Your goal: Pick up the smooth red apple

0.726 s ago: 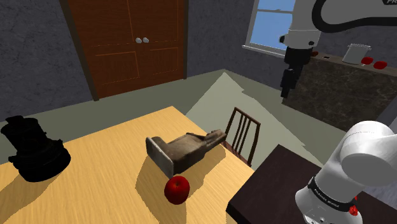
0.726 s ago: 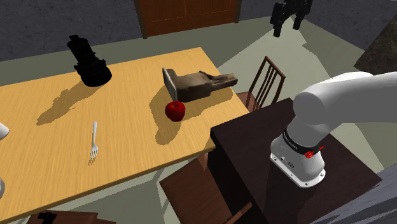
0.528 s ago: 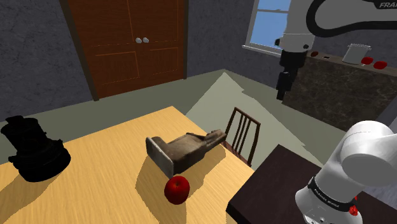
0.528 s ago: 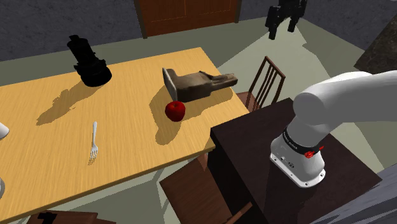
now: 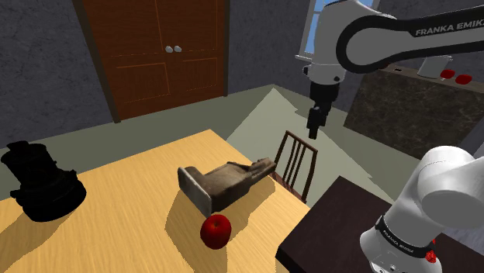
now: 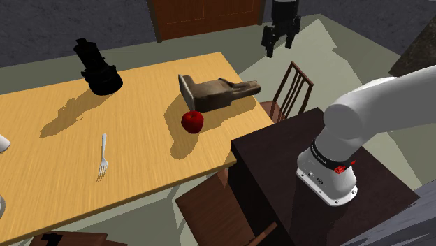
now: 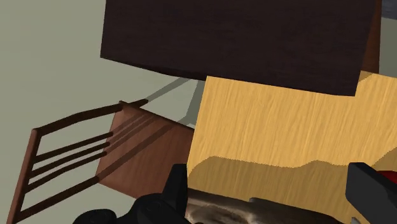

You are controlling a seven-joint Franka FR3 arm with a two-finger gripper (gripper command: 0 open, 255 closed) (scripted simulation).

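Note:
The red apple point(image 5: 216, 231) rests on the wooden table point(image 5: 124, 190), near its front edge and just in front of a brown boot-shaped object point(image 5: 226, 182). In the second exterior view the apple point(image 6: 192, 121) lies below that brown object point(image 6: 218, 92). My gripper point(image 5: 313, 132) hangs high in the air past the table's far corner, above a chair point(image 5: 295, 163), and is well apart from the apple. Its fingers stand apart with nothing between them point(image 6: 277, 47). In the wrist view the gripper point(image 7: 273, 197) looks down on the table corner point(image 7: 273, 127), with a red sliver point(image 7: 385, 173) by one finger.
A black blocky object point(image 5: 39, 182) stands at the table's far left in the shoulder view. A fork point(image 6: 103, 157) lies on the table. The dark stand point(image 6: 279, 168) sits beside the table's edge. A wooden door point(image 5: 159, 54) and a counter point(image 5: 411, 108) lie behind.
The arm has swung the gripper toward the shoulder view's left and somewhat lower, from beside the counter to above the chair. The fingers have stayed open. The apple has not moved.

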